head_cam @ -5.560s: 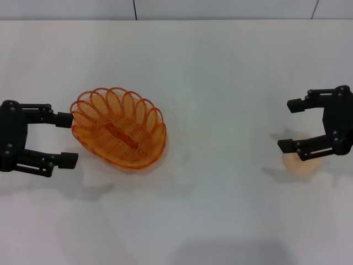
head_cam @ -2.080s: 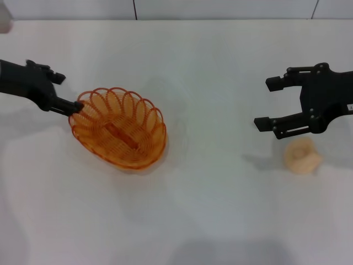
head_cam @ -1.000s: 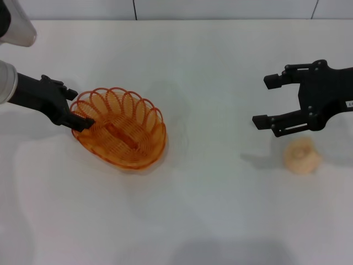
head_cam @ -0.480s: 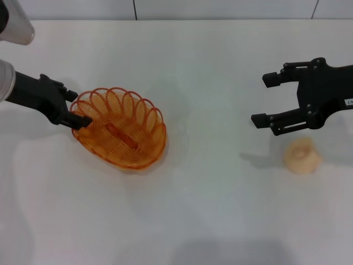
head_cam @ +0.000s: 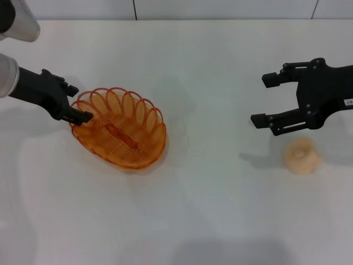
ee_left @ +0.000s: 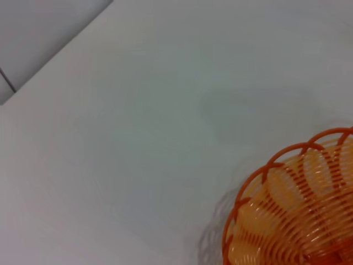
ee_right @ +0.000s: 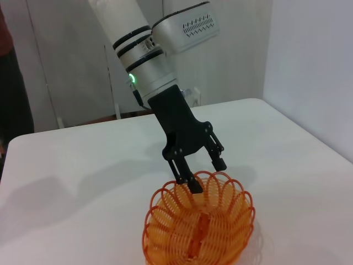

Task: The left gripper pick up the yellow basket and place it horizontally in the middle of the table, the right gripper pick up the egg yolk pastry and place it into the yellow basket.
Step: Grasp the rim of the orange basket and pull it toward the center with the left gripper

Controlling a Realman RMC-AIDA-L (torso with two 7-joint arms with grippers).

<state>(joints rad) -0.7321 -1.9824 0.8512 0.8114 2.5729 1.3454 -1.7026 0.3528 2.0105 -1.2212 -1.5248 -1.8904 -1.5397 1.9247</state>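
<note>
Left tool [head_cam: 79, 112], black two-fingered, has come down with fingers apart straddling the far-left rim of the oval orange wire basket [head_cam: 120, 134], still unlifted at the white surface's [head_cam: 209, 210] left, so closing looks next.

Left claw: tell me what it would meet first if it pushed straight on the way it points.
The left claw points down into the yellow basket; it would likely meet the rim loops at the basket's near end first.

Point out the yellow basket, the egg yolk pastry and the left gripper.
yellow basket [head_cam: 122, 138], head view, woven floor.
egg yolk pastry [head_cam: 301, 155], head view, domed top.
left gripper [ee_right: 205, 173], right wrist view, between fingertips.
</note>
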